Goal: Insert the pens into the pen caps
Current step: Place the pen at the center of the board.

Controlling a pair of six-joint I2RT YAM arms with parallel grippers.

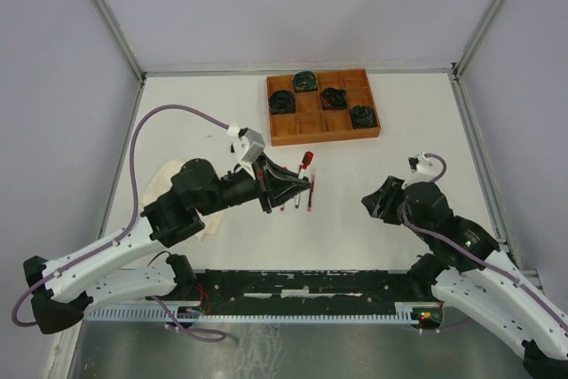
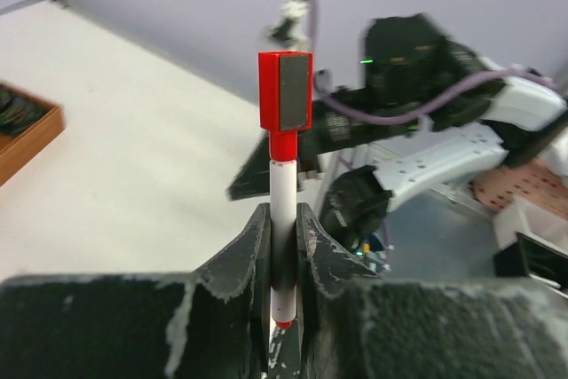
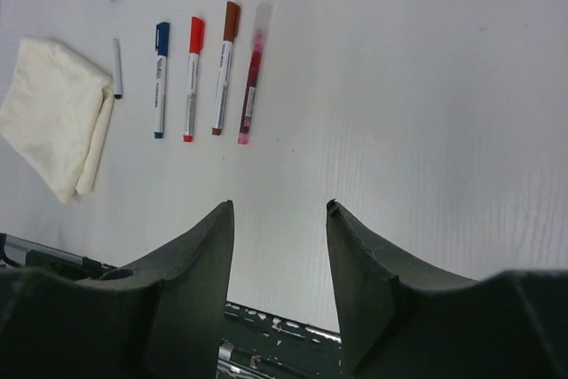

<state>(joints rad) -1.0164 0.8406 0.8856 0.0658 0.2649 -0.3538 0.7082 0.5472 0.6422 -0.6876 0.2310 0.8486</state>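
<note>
Left fingers (image 2: 240,264): matt black, rough, edges scuffed whitish. The pen (image 2: 282,188) I'm holding: smooth white plastic barrel. Its red cap (image 2: 285,90): smooth plastic, one dull grey face. Right fingers (image 3: 191,281): same matt black, grainy. Table (image 3: 426,86): white, matt, faint grain lines. Cloth (image 3: 49,113): cream, soft weave. Far tray (image 1: 325,138): bare matt wood.

we log: white bench (image 1: 417,130), matte top | walls: pale lilac-grey panels, back wall (image 1: 293,6), left wall (image 1: 44,86), right wall (image 1: 532,59) | aluminium struts (image 1: 105,13) rise at both back corners | brushed metal sheet (image 1: 266,352) under the near edge | light: even, diffuse
</note>
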